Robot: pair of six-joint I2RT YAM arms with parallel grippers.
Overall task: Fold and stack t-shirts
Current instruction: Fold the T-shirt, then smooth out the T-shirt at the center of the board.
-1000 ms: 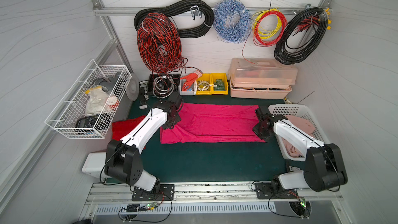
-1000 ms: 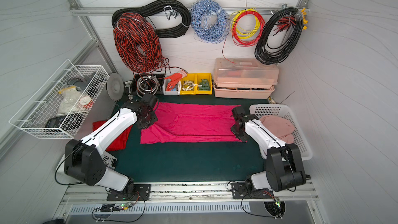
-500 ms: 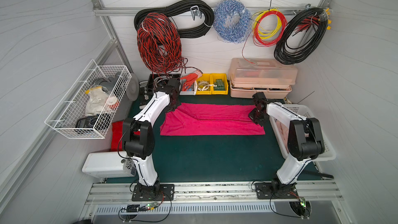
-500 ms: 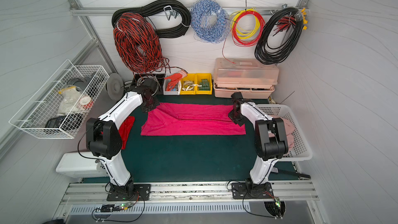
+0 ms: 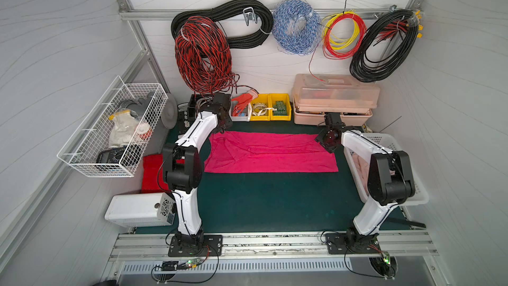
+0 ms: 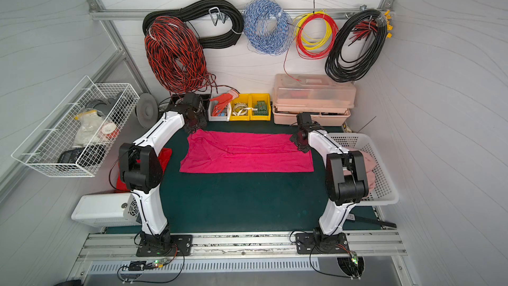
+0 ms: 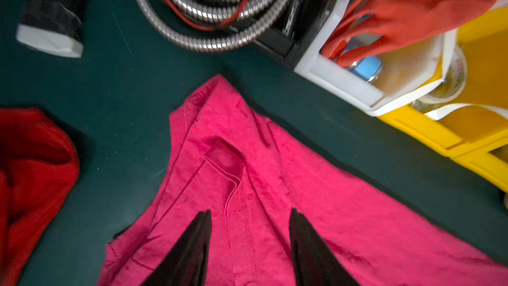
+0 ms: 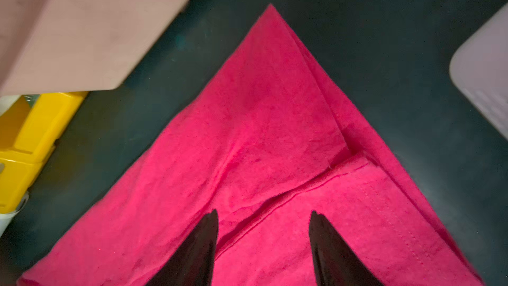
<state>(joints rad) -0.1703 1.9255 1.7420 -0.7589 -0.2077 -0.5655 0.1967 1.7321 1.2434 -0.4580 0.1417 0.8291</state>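
Note:
The magenta-pink t-shirt (image 5: 270, 152) (image 6: 247, 155) lies on the green mat as a long folded band. My left gripper (image 7: 250, 211) hovers open just above its far left corner, by the collar (image 7: 222, 158), with only cloth showing between the fingers. My right gripper (image 8: 264, 211) is open over the far right corner (image 8: 270, 37), above a folded hem edge. Neither grips the cloth. The red t-shirt (image 5: 151, 169) (image 7: 33, 166) lies bunched at the mat's left edge, partly hidden behind my left arm.
Along the back stand a bin with an orange glove (image 5: 243, 100), yellow bins (image 5: 270, 107), a coiled metal hose (image 7: 214, 23) and a pinkish toolbox (image 5: 334, 97). A white basket (image 5: 384, 144) holds pale cloth at the right. A wire basket (image 5: 115, 130) and white box (image 5: 137, 210) sit left.
Both arms carried the shirt's edge to the back, folding it into a narrower band. Both grippers, shut before, have opened and let the cloth go.

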